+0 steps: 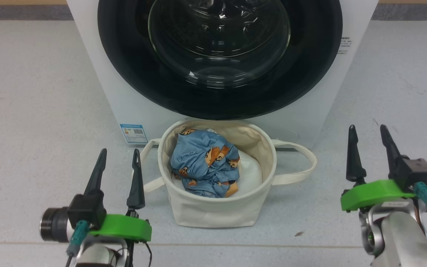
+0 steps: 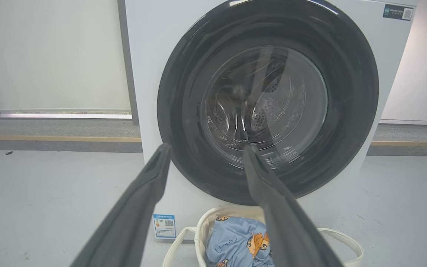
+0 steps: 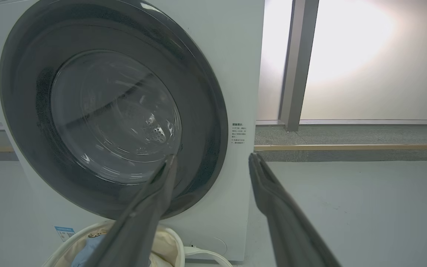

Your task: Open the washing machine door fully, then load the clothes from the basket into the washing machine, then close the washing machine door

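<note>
The white washing machine [image 1: 98, 70] [image 2: 146, 55] [image 3: 235, 55] stands ahead with its round black-rimmed door [image 1: 132, 74] [image 2: 184, 111] [image 3: 24, 111] lying flush against the front. Right before it sits the cream basket [image 1: 213, 211] [image 2: 200, 230] [image 3: 65, 246] holding the blue bear-print clothes [image 1: 202, 163] [image 2: 232, 241] [image 3: 83, 252]. My left gripper [image 1: 119, 151] [image 2: 206, 146] hovers open to the basket's left, empty. My right gripper [image 1: 368, 127] [image 3: 212, 155] is open and empty on the basket's right, aimed at the door's right edge.
A plain white bundle [image 1: 252, 172] lies under the clothes in the basket. Pale grey floor [image 1: 32, 111] spreads on both sides of the machine. A blue label sticker [image 1: 133, 132] marks the machine's lower left. A wall and a grey post [image 3: 295, 63] stand behind.
</note>
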Available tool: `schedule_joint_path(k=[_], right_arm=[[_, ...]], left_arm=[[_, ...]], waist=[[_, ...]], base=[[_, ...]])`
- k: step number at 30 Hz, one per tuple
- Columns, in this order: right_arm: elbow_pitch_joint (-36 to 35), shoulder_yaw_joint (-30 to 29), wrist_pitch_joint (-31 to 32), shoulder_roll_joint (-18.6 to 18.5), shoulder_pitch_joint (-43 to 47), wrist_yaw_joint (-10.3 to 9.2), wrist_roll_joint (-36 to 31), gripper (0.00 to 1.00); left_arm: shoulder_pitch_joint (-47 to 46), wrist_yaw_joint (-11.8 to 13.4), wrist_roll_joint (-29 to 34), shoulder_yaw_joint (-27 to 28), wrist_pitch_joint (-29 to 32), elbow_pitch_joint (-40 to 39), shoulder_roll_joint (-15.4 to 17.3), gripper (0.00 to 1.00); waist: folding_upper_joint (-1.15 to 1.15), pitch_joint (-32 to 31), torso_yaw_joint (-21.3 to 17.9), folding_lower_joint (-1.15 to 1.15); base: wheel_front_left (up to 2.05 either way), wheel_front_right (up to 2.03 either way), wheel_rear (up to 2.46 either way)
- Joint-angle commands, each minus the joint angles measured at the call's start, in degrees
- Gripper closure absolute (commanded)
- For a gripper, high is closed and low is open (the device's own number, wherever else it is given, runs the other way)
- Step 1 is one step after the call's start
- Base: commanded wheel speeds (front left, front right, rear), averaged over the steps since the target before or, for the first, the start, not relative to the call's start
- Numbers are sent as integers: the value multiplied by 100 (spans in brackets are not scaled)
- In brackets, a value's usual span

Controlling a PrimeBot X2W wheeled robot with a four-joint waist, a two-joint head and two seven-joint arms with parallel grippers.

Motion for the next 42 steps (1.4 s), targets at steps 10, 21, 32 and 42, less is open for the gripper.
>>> schedule_joint_path(k=[10, 21, 32, 42], right_arm=[[-160, 10, -113, 100, -311, 0, -336, 0], [-304, -54, -113, 117, -298, 0, -322, 0], [-334, -99, -113, 124, -313, 0, -328, 0], [-376, -106, -113, 127, -290, 0, -293, 0]], left_arm=[[-190, -130, 314, 435, -132, -186, -93, 0], [-125, -343, 265, 653, -132, -143, -193, 0], [-226, -384, 235, 625, -132, 296, -254, 0], [-197, -347, 385, 658, -132, 282, -262, 0]], waist=[[0, -102, 7, 0], [0, -110, -13, 0], [0, -48, -11, 0], [0, -28, 0, 0]], base=[[0, 0, 0], [0, 0, 0], [1, 9, -10], [49, 89, -137]])
